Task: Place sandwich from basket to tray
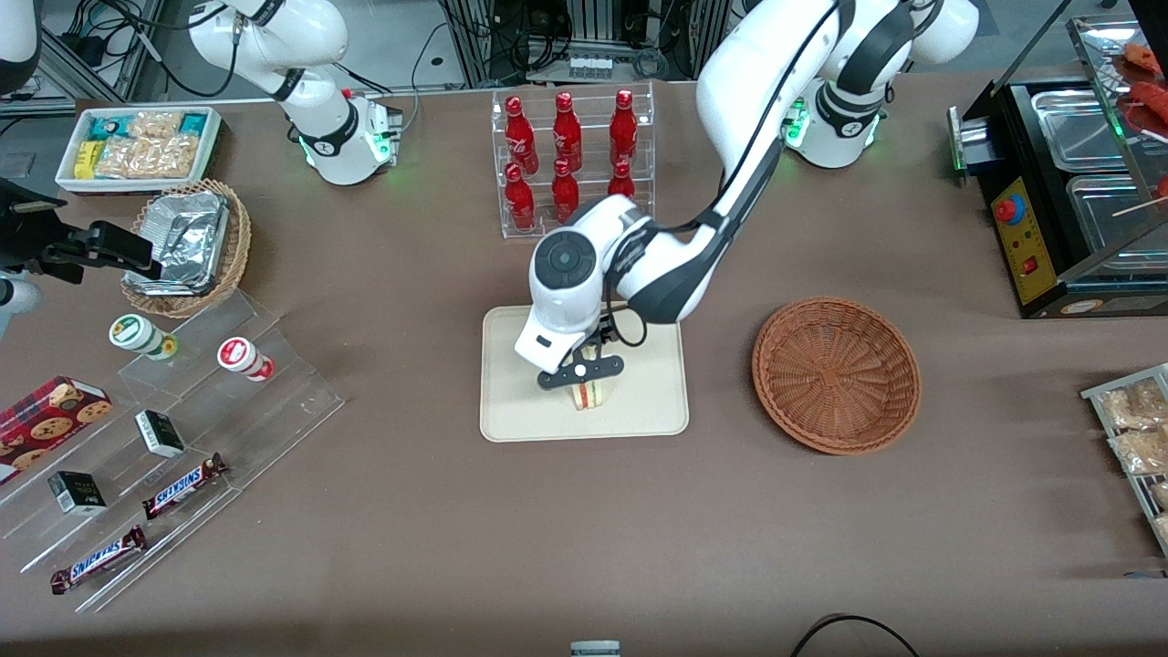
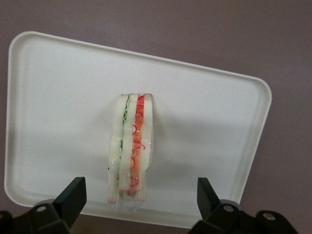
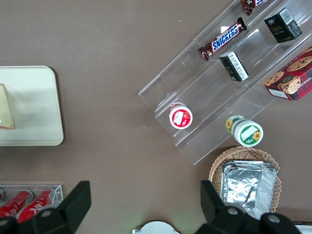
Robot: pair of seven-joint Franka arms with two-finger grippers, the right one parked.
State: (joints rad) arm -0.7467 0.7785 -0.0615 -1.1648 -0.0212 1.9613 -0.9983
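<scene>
Sandwich (image 2: 132, 148) standing on cut edge on cream tray (image 1: 511, 415), near its middle. Gripper (image 1: 584, 372) hovering above it, fingers (image 2: 72, 195) spread wide, touching nothing. Wicker basket (image 1: 836, 372) sitting empty. Retreating advice: lift straight up, avoid tipping wedge.

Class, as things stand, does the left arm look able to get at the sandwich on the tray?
Probably yes. The gripper hangs right over the sandwich, which stands on edge on the tray; its open fingers flank it without touching, and nothing lies between.
</scene>
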